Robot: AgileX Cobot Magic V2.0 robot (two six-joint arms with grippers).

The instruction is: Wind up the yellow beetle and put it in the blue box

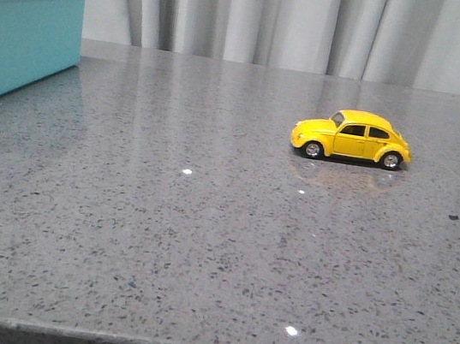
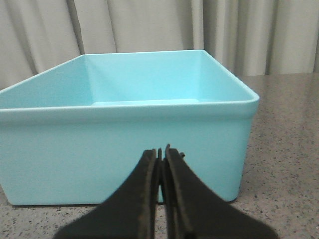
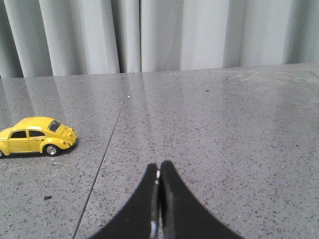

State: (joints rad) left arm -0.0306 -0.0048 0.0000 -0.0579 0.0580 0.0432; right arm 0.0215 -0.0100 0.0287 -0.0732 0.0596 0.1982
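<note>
The yellow beetle (image 1: 352,137) stands on its wheels on the grey table, right of centre, nose to the left. It also shows in the right wrist view (image 3: 36,136), off to the side of my right gripper (image 3: 159,167), which is shut, empty and well apart from it. The blue box (image 1: 21,37) stands at the far left of the table, cut off by the frame edge. In the left wrist view the blue box (image 2: 124,139) is open-topped and empty, directly ahead of my left gripper (image 2: 161,149), which is shut and empty, close before its near wall. Neither gripper shows in the front view.
The speckled grey stone table (image 1: 203,237) has its front edge at the bottom of the front view. A thin seam (image 3: 107,149) runs across the tabletop beside the car. Pale curtains (image 1: 305,19) hang behind the table.
</note>
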